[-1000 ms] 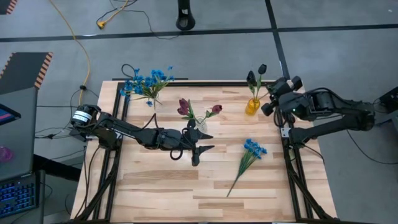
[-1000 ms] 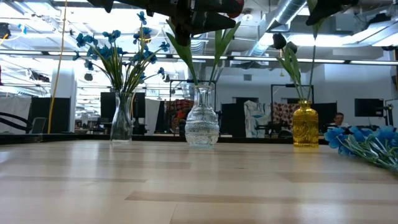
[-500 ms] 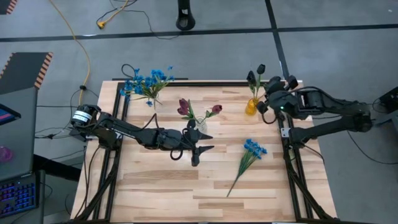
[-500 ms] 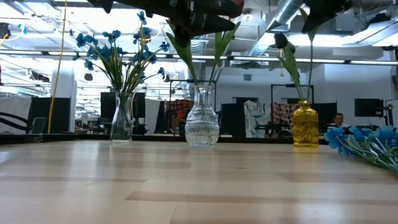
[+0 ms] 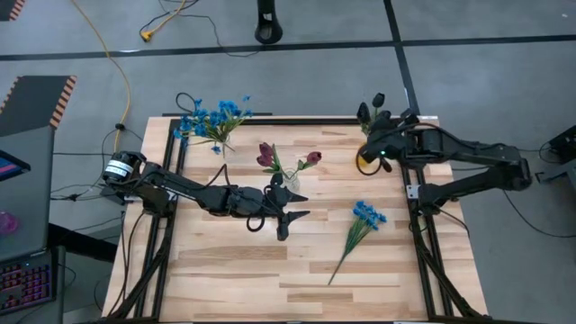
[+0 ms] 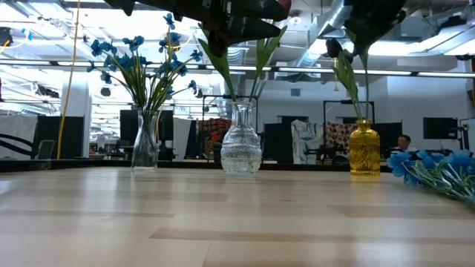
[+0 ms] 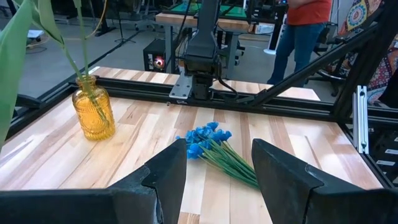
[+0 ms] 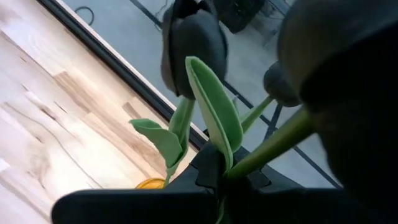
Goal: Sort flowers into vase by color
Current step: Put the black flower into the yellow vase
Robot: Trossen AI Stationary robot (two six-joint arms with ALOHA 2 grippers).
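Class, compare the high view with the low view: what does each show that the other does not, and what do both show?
Only the high view shows the whole blue sprig lying on the table, stem included, the left gripper open near the red flowers, and the right gripper over the yellow vase.

Only the low view shows the vases side-on, the clear glass of the left vase and the room behind.

Both show three vases holding blue, red and black flowers.

1. A robotics lab or workshop: around the table (image 5: 270, 261), bare grey floor (image 5: 315, 81) with loose cables (image 5: 117, 63).
2. Beyond the table, exposed ducts (image 6: 338, 18), monitors (image 6: 438, 127), benches (image 7: 205, 17).
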